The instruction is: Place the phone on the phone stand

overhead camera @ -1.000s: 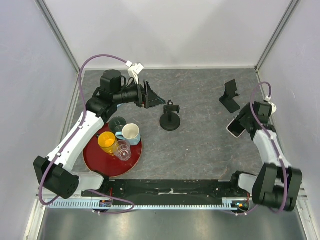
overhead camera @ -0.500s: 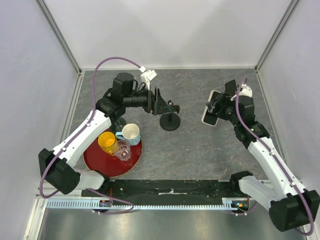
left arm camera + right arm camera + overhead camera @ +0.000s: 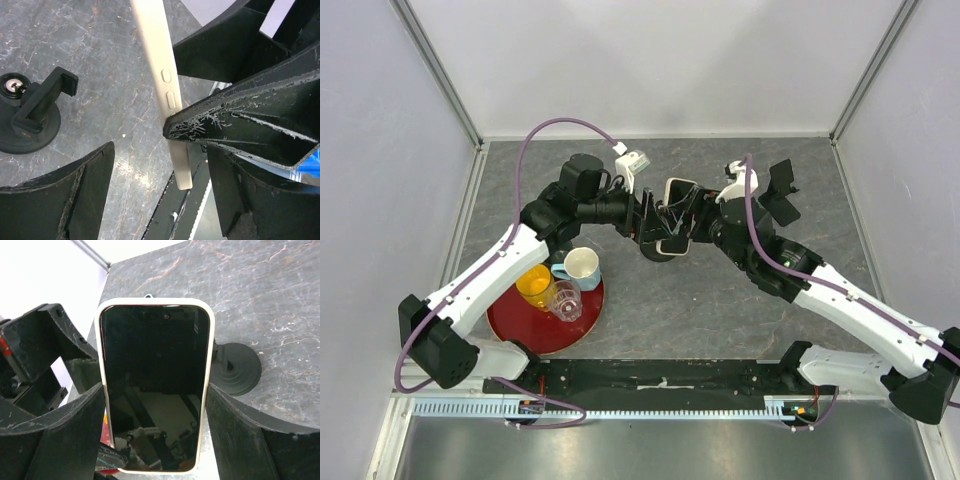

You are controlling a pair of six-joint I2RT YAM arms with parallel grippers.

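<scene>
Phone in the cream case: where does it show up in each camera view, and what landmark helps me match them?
Top external: the phone is at the centre, where the two arms meet, just above the round-based stand.
Left wrist: edge-on, running down from the top centre; the stand is at the left.
Right wrist: screen-on, filling the middle; the stand's base is at the right.
Shared landmark: the round-based stand.

Your top camera hangs high at the near edge, looking down on the whole table (image 3: 660,310) from afar. Your left wrist camera looks out through the left gripper (image 3: 137,137), very close on the phone (image 3: 167,90) edge-on, the phone stand (image 3: 30,115) off to that gripper's left. Your right wrist camera faces the screen squarely through the right gripper (image 3: 155,390), with the stand behind. All three share phone and stand.
</scene>
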